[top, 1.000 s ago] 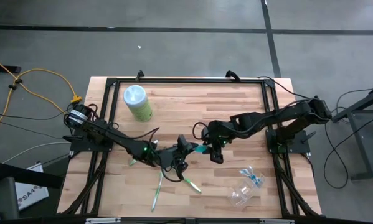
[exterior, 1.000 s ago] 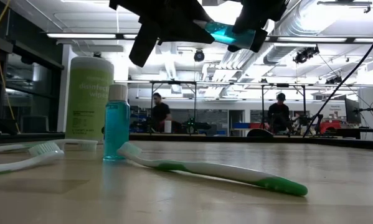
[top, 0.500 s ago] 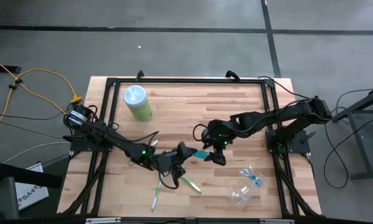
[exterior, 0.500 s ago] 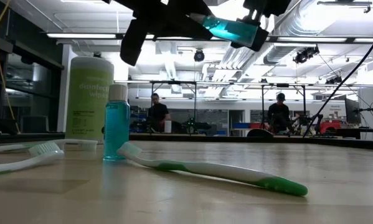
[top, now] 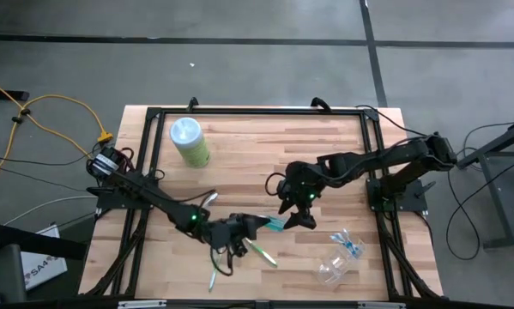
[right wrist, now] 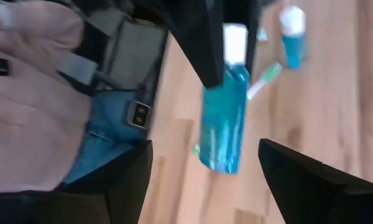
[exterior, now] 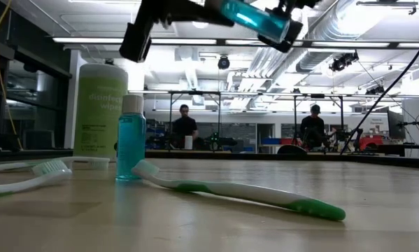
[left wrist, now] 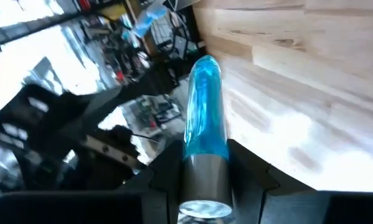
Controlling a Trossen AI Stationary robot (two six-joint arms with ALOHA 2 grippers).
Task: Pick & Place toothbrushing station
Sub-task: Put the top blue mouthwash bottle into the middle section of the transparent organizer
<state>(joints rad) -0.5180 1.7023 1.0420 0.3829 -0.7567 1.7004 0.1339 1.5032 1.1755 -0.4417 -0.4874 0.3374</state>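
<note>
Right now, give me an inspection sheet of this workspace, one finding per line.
Surface: wooden table inside a black frame.
Job's things: blue tube held in the air by its white cap end; a second blue tube standing upright; green-and-white toothbrush lying flat; clear plastic cup on its side near the front right.
Clutter: pale-green canister upright at the back left.
Grippers: left gripper shut on the tube's cap end; right gripper open beside the tube.
Cables: yellow cable on the floor to the left.
Surroundings: people far behind the table.
</note>
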